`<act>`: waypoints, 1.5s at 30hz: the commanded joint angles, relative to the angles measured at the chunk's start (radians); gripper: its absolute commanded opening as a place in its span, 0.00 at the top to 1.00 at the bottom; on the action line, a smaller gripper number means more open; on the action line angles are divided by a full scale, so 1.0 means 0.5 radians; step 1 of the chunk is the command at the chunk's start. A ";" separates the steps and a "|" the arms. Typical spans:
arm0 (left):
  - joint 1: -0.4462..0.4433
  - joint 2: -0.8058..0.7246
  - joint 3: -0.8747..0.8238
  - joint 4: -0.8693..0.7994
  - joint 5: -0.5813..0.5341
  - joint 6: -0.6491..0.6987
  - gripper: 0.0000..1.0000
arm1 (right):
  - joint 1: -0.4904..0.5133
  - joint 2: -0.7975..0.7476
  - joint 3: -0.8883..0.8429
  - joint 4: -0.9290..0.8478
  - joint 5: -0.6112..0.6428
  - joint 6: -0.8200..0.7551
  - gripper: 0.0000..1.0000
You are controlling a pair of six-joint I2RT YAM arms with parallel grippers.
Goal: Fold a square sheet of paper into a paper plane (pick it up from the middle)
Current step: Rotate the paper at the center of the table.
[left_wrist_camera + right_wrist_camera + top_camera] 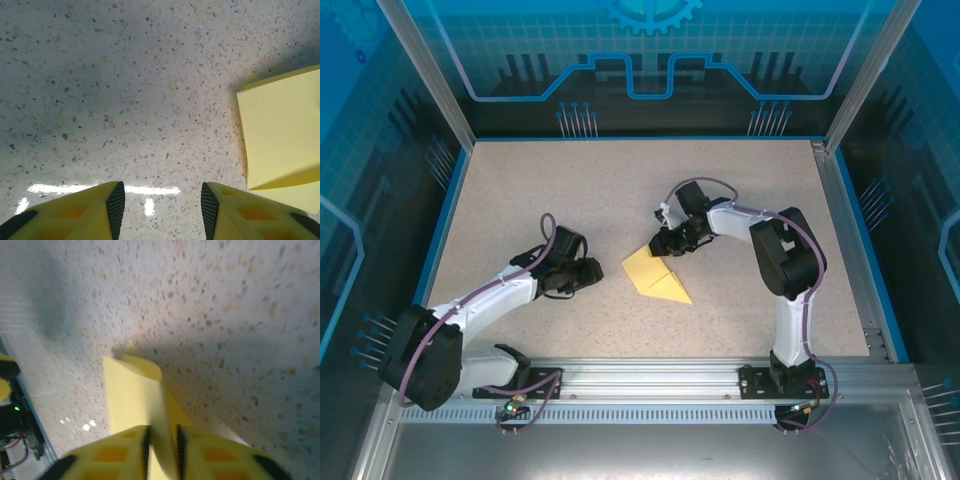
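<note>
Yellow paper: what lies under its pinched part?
Right fingers pinch a raised flap of the yellow paper; its lower layer shows beneath, on the table. What that layer covers is hidden.

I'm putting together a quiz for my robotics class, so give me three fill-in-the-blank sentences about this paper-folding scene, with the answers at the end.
1. The right gripper pinches a raised flap of the ____-coloured paper.
2. The left gripper stands ____, with nothing between its jaws.
3. In the left wrist view, the paper lies to the ____ of that gripper.

Missing words: yellow; open; right.
</note>
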 commanded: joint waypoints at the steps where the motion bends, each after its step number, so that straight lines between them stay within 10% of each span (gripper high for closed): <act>1: 0.015 0.030 0.062 -0.016 0.042 0.071 0.53 | -0.054 -0.005 -0.067 0.142 -0.166 0.062 0.87; 15: 0.015 0.104 0.095 0.037 0.119 0.079 0.53 | -0.191 -0.266 -0.607 0.984 -0.014 0.670 0.92; 25: 0.017 0.165 0.139 0.060 0.218 0.115 0.53 | -0.326 -0.682 -0.703 0.512 0.251 0.487 0.55; 33: 0.016 0.320 0.141 0.302 0.452 -0.019 0.52 | -0.062 -1.026 -0.909 0.380 0.184 0.440 0.88; 45: 0.007 0.608 0.264 0.467 0.680 -0.140 0.50 | 0.142 -0.890 -1.046 0.547 0.191 0.501 0.90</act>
